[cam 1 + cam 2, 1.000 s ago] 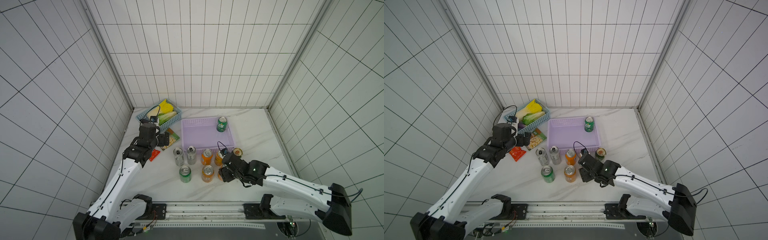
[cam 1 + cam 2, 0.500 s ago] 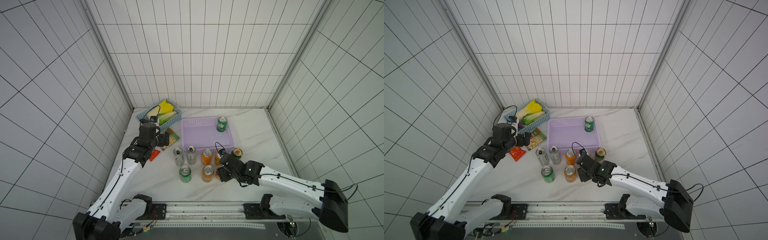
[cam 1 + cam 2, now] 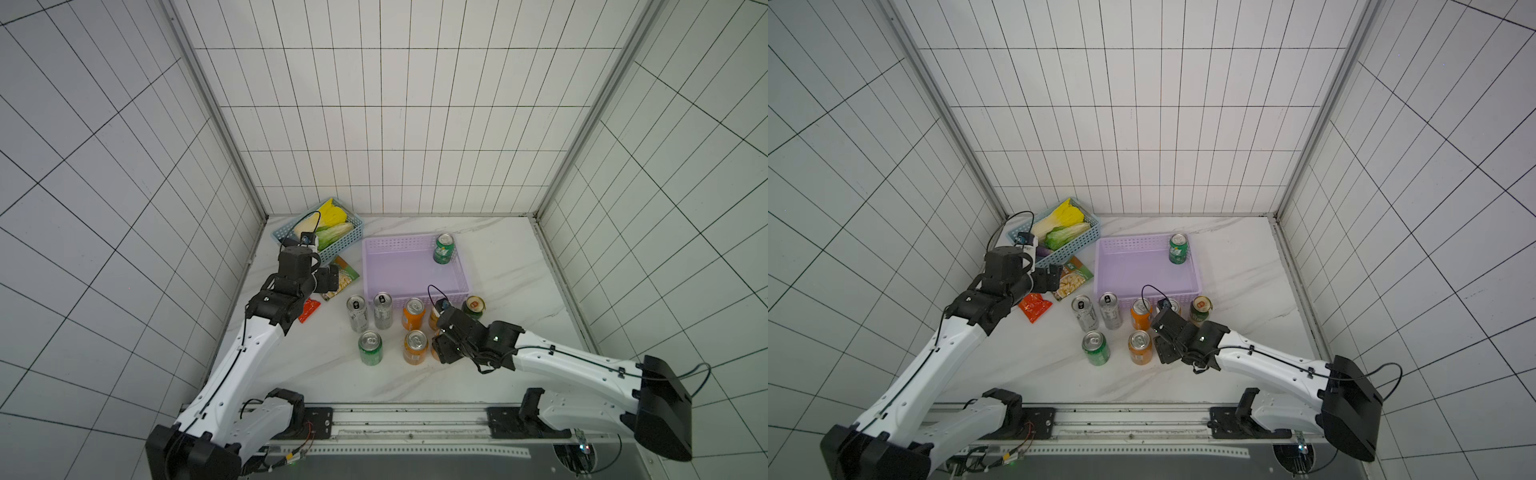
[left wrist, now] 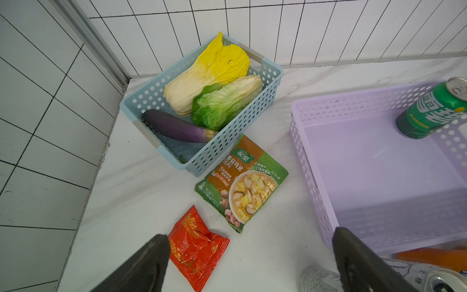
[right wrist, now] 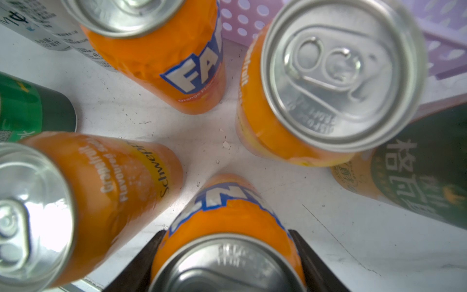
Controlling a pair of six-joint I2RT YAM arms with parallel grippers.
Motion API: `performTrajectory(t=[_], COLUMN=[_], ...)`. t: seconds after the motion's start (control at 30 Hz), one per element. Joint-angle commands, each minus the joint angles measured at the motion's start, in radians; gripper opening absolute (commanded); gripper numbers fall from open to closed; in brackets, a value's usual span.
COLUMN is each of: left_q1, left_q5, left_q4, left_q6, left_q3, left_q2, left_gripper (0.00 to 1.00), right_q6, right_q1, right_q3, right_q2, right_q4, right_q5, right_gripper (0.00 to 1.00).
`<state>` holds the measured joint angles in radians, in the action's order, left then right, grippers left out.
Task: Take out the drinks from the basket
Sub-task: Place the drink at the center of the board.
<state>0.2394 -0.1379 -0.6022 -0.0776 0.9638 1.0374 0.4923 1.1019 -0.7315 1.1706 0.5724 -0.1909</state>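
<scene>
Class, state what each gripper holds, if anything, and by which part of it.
Right gripper clasps an orange can by its opposite sides, one finger against each. Left gripper is open and holds nothing.

A white marble surface (image 3: 511,270) carries a lilac basket (image 3: 365,266) just beyond the right tool (image 3: 441,351) and a blue basket (image 3: 349,244) ahead of the left tool (image 4: 250,236). A soup packet (image 4: 242,182) and a red packet (image 4: 197,247) lie below that open tool. Seven cans (image 3: 370,348) stand clustered around the right tool, an eighth orange can (image 5: 227,227) between its fingers (image 5: 141,265).
</scene>
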Motion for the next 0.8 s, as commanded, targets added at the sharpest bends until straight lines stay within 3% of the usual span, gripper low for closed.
performTrajectory(t=[0.0,0.4,0.77], left_q1=[-0.003,-0.003,-0.003], left_q5=[-0.003,-0.004,-0.002], left_q4=[0.021,0.021,0.021], left_q6=[0.008,0.009,0.009], left_q3=[-0.004,-0.004,-0.003], left_q2=[0.003,0.004,0.003], left_gripper=[0.98,0.98,0.98], right_q6=[0.017,0.019,-0.026], right_q1=[0.009,0.007,-0.023], right_q3=[0.017,-0.02,-0.222], right_q2=[-0.008,-0.048,-0.091], right_q4=[-0.029,0.004,0.186], right_q5=[-0.039,-0.02,0.004], right_gripper=[0.64,0.86,0.99])
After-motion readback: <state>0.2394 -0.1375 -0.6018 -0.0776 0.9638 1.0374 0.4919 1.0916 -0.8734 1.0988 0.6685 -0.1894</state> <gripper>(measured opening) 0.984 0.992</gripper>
